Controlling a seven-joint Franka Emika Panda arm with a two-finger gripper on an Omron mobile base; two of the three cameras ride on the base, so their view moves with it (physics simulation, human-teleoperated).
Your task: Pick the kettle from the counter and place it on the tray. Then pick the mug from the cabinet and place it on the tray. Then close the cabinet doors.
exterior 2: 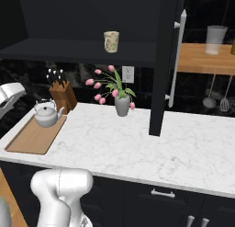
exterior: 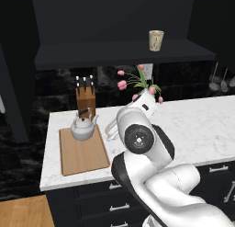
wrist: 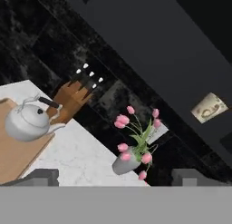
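Jaws [wrist: 115, 177] stand wide apart and hold nothing, well apart from your small silver-white rounded kettle [exterior: 83, 127]. That kettle sits upright on the flat light-brown wooden tray [exterior: 82, 155], just in front of the upright wooden knife block [exterior: 86, 98]. Your cream-beige cylindrical mug [exterior: 156, 40] stands on the black cabinet's dark shelf [exterior: 114, 53], above the grey vase of pink flowers [exterior 2: 121, 104] on the white marble tabletop [exterior 2: 137, 143].

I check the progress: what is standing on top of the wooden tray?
The kettle stands on the tray, at its far end. The wood directly under the kettle is covered.
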